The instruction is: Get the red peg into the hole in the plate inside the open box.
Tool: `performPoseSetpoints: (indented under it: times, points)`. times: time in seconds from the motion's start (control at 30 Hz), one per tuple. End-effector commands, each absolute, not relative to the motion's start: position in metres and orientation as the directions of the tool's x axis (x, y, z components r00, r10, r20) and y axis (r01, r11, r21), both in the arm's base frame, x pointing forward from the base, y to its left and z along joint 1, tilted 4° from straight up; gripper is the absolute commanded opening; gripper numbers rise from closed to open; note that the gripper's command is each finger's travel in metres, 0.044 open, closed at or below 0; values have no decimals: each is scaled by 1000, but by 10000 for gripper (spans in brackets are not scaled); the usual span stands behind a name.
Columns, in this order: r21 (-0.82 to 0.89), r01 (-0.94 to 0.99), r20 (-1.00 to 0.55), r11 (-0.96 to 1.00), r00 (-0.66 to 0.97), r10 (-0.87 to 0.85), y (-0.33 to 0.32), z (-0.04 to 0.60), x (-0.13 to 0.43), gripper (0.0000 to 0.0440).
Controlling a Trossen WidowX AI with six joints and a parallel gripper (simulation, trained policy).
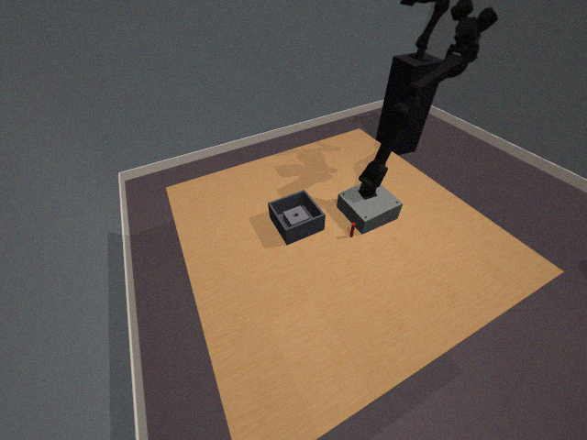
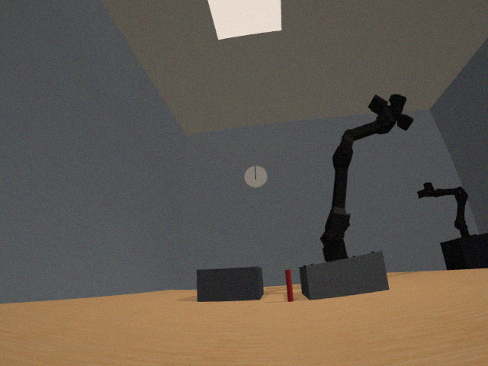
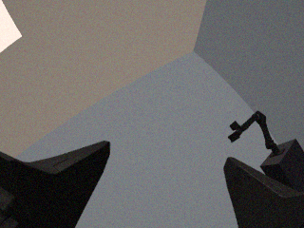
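Observation:
The red peg [image 1: 352, 230] [image 2: 289, 285] stands upright on the wooden table top [image 1: 331, 307] [image 2: 236, 335], between the box and the arm's grey base block. The open dark box [image 1: 305, 231] [image 2: 229, 284] stands to its left. Inside, the light plate [image 1: 302, 218] lies at the bottom, with a small dark hole [image 1: 296, 214] that shows nothing in it. My gripper [image 3: 169, 157] is open and empty, its two dark fingers wide apart in the wrist view. It is raised high above the table at the end of the arm, far from peg and box, and faces wall and ceiling.
The grey base block [image 1: 384, 204] [image 2: 346, 277] carries the arm and stands close to the peg on its right. A second black arm [image 2: 460, 208] [image 3: 258, 119] stands on a dark pedestal [image 1: 398, 85] [image 2: 465, 252] behind. A round clock [image 2: 255, 176] hangs on the wall.

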State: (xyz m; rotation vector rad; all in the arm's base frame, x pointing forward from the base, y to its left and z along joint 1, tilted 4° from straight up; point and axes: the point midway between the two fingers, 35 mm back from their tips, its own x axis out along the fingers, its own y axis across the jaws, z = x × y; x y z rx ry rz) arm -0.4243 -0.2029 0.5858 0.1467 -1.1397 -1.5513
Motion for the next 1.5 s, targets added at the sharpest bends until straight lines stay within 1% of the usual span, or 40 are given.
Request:
performPoseSetpoints:
  times: [0.0, 0.1, 0.3, 0.43, 0.6, 0.83, 1.03, 1.23, 1.47]
  points:
    - [719, 686, 465, 115, -350, -813, -206, 582, -426, 413]
    - [751, 651, 438, 111, -365, -821, -224, 568, -431, 439]
    - [847, 518, 347, 121, -365, -864, -302, 524, -424, 440]
    - [898, 428, 265, 98, -351, -898, -359, 491, -404, 440]
    - [941, 336, 149, 36, -317, -936, -422, 449, -366, 440]
    - [963, 253, -30, -93, -243, -970, -492, 390, -290, 440]
    - [946, 235, -188, -222, -160, -969, -531, 343, -212, 440]
    - [900, 270, -335, -341, -72, -940, -550, 302, -126, 440]
    - [820, 371, -478, -436, 25, -878, -546, 266, -24, 440]
